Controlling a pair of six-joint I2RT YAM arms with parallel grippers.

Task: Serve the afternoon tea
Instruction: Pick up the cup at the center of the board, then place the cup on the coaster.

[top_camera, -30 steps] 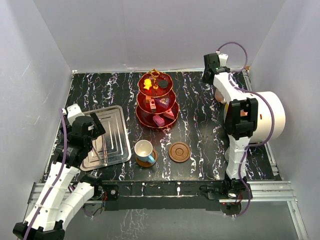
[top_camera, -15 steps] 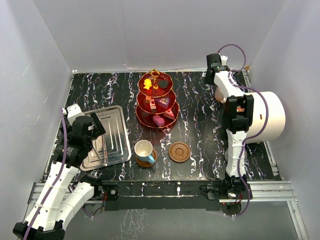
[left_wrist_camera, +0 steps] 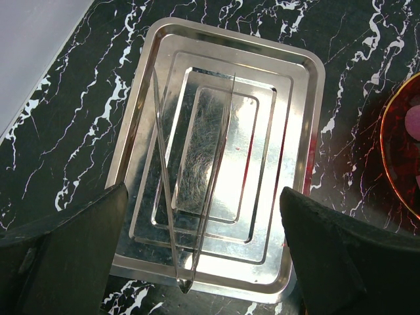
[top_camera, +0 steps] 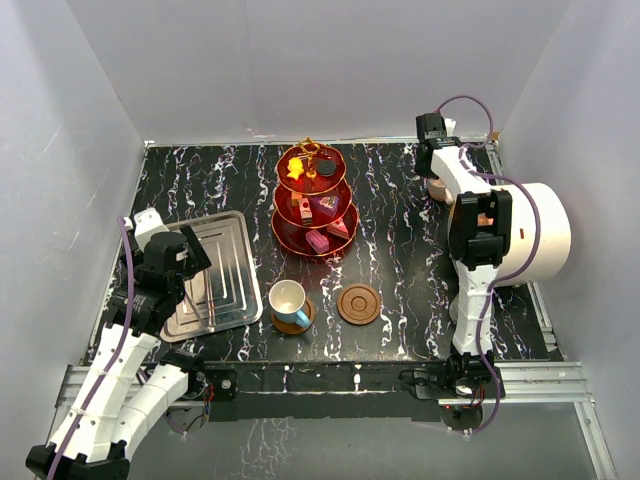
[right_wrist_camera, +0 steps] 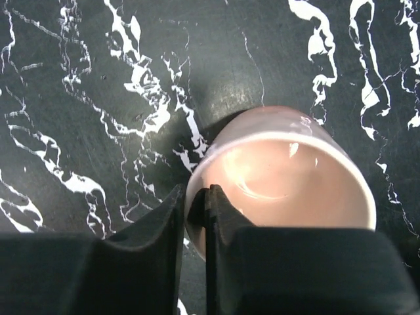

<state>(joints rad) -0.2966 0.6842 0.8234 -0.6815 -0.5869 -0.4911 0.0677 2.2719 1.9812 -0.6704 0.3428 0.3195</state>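
Right end effector (right_wrist_camera: 195, 210) pinching pink cup (right_wrist_camera: 282, 177) rim, far right corner of surface. Lift straight, level, toward empty saucer (top_camera: 359, 303). Left end effector (left_wrist_camera: 203, 197) spread.

A rectangular silver tray (top_camera: 228, 232) lies flat on the black, white-veined desk (top_camera: 400, 260), its stepped floor shining under the light. Inside the tray rests a pair of clear plastic tongs (left_wrist_camera: 184, 279), its arms spread in a narrow V along the tray's length. Well apart from the tray, across the desk, a big white cylinder (top_camera: 535, 235) lies on its side.
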